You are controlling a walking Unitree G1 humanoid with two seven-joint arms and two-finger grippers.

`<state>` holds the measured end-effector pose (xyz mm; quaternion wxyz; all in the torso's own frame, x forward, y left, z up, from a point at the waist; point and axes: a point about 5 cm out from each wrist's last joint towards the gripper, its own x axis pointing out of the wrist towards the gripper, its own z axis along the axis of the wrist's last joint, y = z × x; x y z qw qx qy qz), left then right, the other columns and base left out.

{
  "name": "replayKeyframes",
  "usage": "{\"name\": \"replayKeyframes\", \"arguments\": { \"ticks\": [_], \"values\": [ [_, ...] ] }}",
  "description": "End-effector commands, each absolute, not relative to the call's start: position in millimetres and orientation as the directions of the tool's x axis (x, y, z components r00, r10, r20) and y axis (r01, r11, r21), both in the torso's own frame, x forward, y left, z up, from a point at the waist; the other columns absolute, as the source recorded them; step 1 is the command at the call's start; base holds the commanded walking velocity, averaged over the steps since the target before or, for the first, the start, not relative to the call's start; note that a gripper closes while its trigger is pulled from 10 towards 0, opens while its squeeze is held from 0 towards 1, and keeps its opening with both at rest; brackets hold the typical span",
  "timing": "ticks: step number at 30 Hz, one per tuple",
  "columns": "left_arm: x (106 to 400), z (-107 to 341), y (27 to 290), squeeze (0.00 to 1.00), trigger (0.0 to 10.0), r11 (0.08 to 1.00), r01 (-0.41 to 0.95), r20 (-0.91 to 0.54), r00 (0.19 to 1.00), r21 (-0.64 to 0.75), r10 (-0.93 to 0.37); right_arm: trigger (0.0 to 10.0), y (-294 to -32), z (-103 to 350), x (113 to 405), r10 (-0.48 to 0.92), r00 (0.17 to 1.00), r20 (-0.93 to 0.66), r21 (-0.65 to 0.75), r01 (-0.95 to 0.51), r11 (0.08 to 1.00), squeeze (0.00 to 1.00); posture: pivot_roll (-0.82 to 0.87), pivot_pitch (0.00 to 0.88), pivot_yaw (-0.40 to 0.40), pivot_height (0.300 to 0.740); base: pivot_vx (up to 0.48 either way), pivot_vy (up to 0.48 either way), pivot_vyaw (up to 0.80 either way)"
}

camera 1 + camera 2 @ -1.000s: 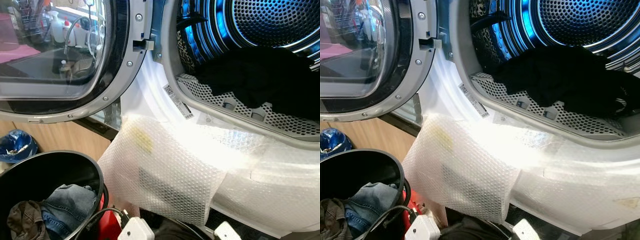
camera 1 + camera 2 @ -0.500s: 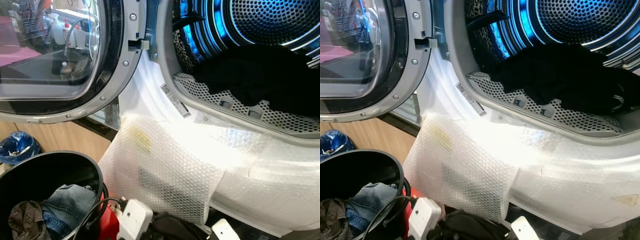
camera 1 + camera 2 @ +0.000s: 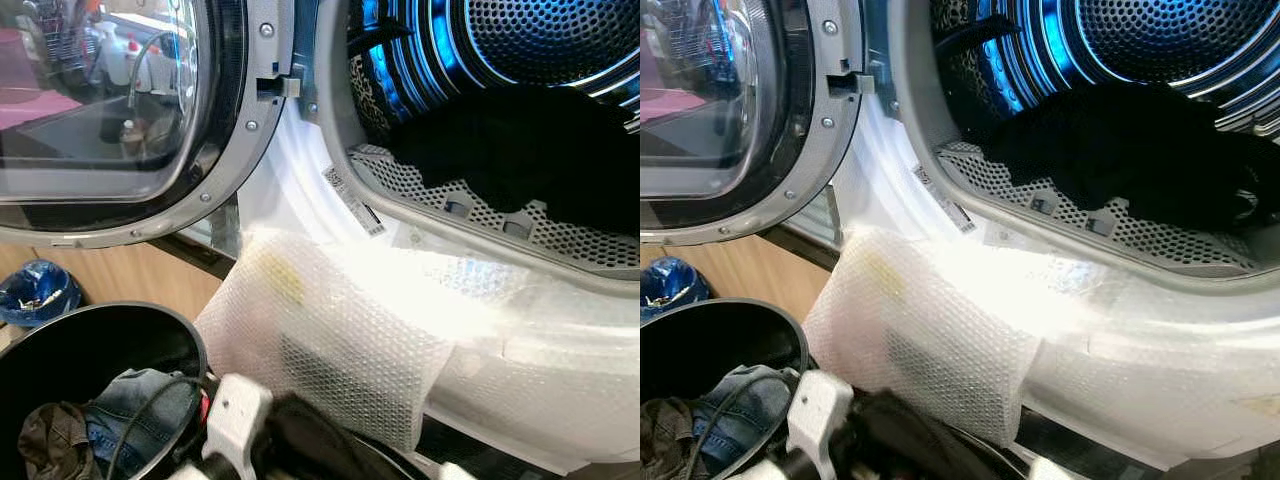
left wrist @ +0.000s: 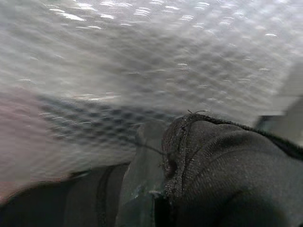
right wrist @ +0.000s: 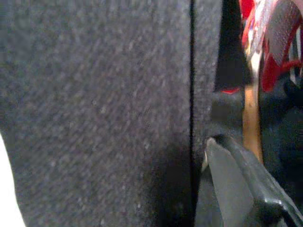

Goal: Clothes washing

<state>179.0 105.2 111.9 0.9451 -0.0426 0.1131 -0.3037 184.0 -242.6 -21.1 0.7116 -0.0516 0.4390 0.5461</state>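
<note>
One dark garment point(image 3: 310, 445) rides up at the bottom of the head views, below the bubble wrap point(image 3: 330, 340) on the washer front. Step, as you'd judge it: loading, mid-transfer from bin point(image 3: 60, 345) to drum point(image 3: 520, 60). Left wrist view shows a finger point(image 4: 142, 189) pressed against the garment's seam; a full clamp cannot be told. Right fingers point(image 5: 246, 189): cannot tell. Next you lift over the door lip. Count: one black pile point(image 3: 520, 150) in drum; two items in bin, jeans point(image 3: 135, 415) and brown cloth point(image 3: 45, 440); one open door point(image 3: 120, 120).

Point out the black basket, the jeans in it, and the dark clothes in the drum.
Black basket point(image 3: 120, 325), left eye view, far rim.
Jeans point(image 3: 140, 400), left eye view, folded denim.
Dark clothes point(image 3: 1120, 150), right eye view, middle of pile.
</note>
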Motion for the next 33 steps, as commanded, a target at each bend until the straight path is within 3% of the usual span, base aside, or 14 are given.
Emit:
{"name": "replayKeyframes", "arguments": {
  "ticks": [1, 5, 9, 15, 16, 17, 18, 19, 21, 23, 24, 25, 27, 33],
  "values": [
    [193, 163, 146, 0.0, 0.0, 0.915, 0.397, 0.041, 0.916, 0.069, -0.4, 10.0, -296, -24, 139, 0.625, -0.1, -0.774, 0.492, -0.717, 0.494, 0.0, 0.11, 0.102, -0.12, 0.74, 0.0, 0.0, 0.0],
    [191, 156, 149, 0.0, 0.0, 0.904, 0.415, -0.003, 0.909, 0.107, -0.417, 10.0, -303, -10, 149, 0.654, -0.087, -0.751, 0.474, -0.762, 0.443, 0.0, 0.11, 0.101, -0.115, 0.74, 0.0, 0.0, 0.0],
    [191, 166, 162, 0.0, 0.0, 0.928, 0.362, 0.072, 0.927, 0.092, -0.369, 10.0, -317, -11, 146, 0.487, -0.16, -0.859, 0.39, -0.82, 0.419, 0.0, 0.11, 0.101, -0.112, 0.74, 0.0, 0.0, 0.0],
    [196, 177, 173, 0.0, 0.0, 0.958, 0.286, 0.142, 0.947, 0.037, -0.288, 10.0, -320, -22, 146, 0.342, -0.12, -0.932, 0.278, -0.841, 0.464, 0.0, 0.11, 0.102, -0.112, 0.74, 0.0, 0.0, 0.0],
    [195, 176, 173, 0.0, 0.0, 0.955, 0.295, 0.133, 0.946, 0.041, -0.297, 10.0, -318, -25, 145, 0.335, -0.112, -0.935, 0.269, -0.841, 0.469, 0.52, 0.11, 0.102, -0.112, 0.74, 0.0, 0.0, 0.0],
    [195, 174, 172, 0.0, 0.0, 0.952, 0.304, 0.124, 0.944, 0.041, -0.307, 10.0, -315, -27, 145, 0.339, -0.105, -0.935, 0.267, -0.836, 0.48, 0.84, 0.11, 0.103, -0.113, 0.74, 0.0, 0.0, 0.0],
    [194, 172, 171, 0.0, 0.0, 0.948, 0.316, 0.116, 0.941, 0.041, -0.318, 10.0, -311, -30, 145, 0.354, -0.097, -0.93, 0.27, -0.833, 0.484, 0.95, 0.11, 0.104, -0.113, 0.74, 0.0, 0.0, 0.0],
    [194, 172, 170, 0.0, 0.0, 0.947, 0.318, 0.115, 0.94, 0.04, -0.321, 10.0, -309, -30, 144, 0.366, -0.109, -0.924, 0.286, -0.833, 0.473, 1.0, 0.11, 0.104, -0.113, 0.74, 0.0, 0.0, 0.0],
    [194, 172, 170, 0.0, 0.0, 0.947, 0.319, 0.115, 0.94, 0.04, -0.322, 10.0, -308, -31, 143, 0.373, -0.118, -0.92, 0.296, -0.835, 0.465, 1.0, 0.11, 0.104, -0.113, 0.74, 0.0, 0.0, 0.0],
    [194, 172, 169, 0.0, 0.0, 0.945, 0.324, 0.118, 0.938, 0.038, -0.326, 10.0, -307, -32, 136, 0.373, -0.181, -0.91, 0.339, -0.842, 0.418, 1.0, 0.11, 0.104, -0.114, 0.74, 0.0, 0.0, 0.0],
    [194, 172, 169, 0.0, 0.0, 0.944, 0.329, 0.119, 0.936, 0.035, -0.33, 10.0, -306, -33, 131, 0.363, -0.225, -0.904, 0.366, -0.847, 0.386, 0.89, 0.11, 0.104, -0.115, 0.74, 0.0, 0.0, 0.0],
    [194, 172, 169, 0.0, 0.0, 0.944, 0.329, 0.119, 0.936, 0.035, -0.33, 10.0, -306, -33, 131, 0.363, -0.225, -0.904, 0.366, -0.847, 0.386, 0.89, 0.11, 0.104, -0.115, 0.74, 0.0, 0.0, 0.0],
    [195, 172, 168, 0.0, 0.0, 0.94, 0.339, 0.119, 0.933, 0.03, -0.34, 10.0, -306, -36, 125, 0.329, -0.28, -0.902, 0.389, -0.857, 0.337, 0.0, 0.11, 0.104, -0.117, 0.74, 0.0, 0.0, 0.0],
    [195, 170, 165, 0.0, 0.0, 0.929, 0.368, 0.1, 0.924, 0.031, -0.37, 10.0, -297, -44, 121, 0.284, -0.321, -0.903, 0.394, -0.882, 0.257, 0.0, 0.11, 0.104, -0.117, 0.74, 0.0, 0.0, 0.0]
  ]
}}
